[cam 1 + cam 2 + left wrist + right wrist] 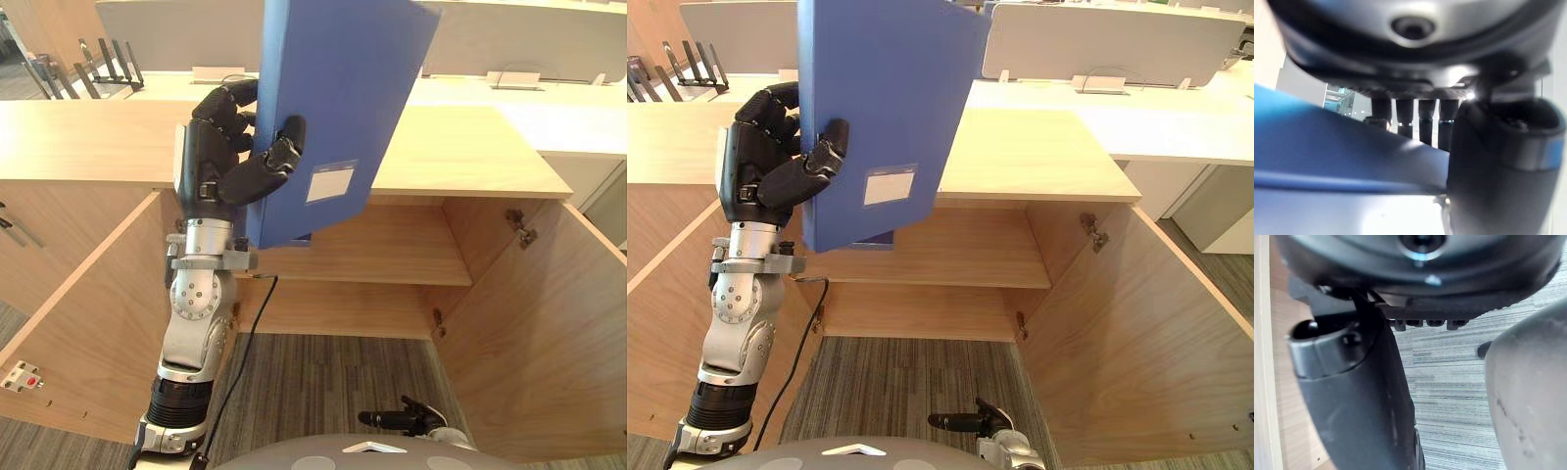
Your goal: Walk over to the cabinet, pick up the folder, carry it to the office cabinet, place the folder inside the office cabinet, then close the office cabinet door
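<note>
The left hand is gripping a blue folder by its left edge, the thumb pressing on the front cover and the fingers curling round behind. The folder is standing nearly upright, leaning a little, in front of the open office cabinet. Its white label is facing the camera, and its lower edge is hanging over the front of the wooden shelf. Both cabinet doors are standing wide open, the right door swinging out over the grey carpet. The cabinet's pale wooden surface is showing past the folder. The right hand is hanging low near the carpet, fingers stretching out straight.
</note>
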### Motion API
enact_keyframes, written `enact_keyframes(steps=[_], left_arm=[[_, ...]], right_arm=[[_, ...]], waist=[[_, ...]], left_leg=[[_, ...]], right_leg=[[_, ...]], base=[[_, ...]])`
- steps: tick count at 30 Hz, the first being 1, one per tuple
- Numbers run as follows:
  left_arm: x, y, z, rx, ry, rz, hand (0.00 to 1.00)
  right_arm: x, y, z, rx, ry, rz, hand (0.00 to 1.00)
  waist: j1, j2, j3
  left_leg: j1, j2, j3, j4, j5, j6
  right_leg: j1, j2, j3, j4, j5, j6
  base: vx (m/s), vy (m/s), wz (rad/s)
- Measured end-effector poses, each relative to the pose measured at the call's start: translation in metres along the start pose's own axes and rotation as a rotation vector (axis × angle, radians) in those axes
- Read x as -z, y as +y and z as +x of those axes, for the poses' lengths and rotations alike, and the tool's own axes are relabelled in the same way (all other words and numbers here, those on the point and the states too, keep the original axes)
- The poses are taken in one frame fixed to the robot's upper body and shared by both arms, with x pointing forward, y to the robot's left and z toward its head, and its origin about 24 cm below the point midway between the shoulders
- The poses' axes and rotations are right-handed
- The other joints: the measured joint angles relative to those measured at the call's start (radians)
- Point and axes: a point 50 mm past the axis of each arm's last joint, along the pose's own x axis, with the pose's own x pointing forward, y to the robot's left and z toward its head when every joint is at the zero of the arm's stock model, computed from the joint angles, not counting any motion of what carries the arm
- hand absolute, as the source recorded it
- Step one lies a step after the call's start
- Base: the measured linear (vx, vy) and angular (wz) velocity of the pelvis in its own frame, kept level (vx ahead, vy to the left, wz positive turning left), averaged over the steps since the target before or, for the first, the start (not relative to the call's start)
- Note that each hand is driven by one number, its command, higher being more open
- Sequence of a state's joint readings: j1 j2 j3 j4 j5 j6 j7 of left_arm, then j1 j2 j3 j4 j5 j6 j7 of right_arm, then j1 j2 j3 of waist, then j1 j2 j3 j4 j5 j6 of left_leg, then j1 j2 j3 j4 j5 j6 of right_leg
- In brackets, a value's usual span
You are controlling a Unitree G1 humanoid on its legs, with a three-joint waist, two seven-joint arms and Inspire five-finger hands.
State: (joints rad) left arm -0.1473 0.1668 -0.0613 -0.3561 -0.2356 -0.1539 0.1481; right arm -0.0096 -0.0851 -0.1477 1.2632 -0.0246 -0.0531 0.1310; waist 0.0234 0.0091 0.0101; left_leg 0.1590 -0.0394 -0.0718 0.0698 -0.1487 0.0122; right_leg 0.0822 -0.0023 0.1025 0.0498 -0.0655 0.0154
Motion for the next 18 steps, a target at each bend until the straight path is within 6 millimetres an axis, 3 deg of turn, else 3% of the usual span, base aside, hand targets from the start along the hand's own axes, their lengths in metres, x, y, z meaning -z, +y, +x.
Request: enact_keyframes(steps=[11, 18], left_arm=[[0.002, 0.0, 0.0, 0.001, 0.012, -0.015, 0.0], [0.019, 0.006, -0.003, -0.031, 0.103, -0.192, 0.0]], right_arm=[[0.0, 0.0, 0.0, 0.0, 0.002, 0.0, 1.0], [0.0, 0.0, 0.0, 0.002, 0.004, 0.0, 1.0]], waist=[[0.0, -0.001, -0.001], [-0.001, -0.001, -0.003]], left_leg=[[-0.004, 0.0, -0.002, 0.003, 0.0, 0.0], [-0.012, -0.001, -0.002, 0.012, 0.0, -0.001]], right_leg=[[-0.002, 0.0, -0.001, 0.001, 0.0, 0.0], [-0.007, -0.001, -0.001, 0.003, 0.0, 0.0]], base=[[0.0, 0.0, 0.0], [0.0, 0.0, 0.0]])
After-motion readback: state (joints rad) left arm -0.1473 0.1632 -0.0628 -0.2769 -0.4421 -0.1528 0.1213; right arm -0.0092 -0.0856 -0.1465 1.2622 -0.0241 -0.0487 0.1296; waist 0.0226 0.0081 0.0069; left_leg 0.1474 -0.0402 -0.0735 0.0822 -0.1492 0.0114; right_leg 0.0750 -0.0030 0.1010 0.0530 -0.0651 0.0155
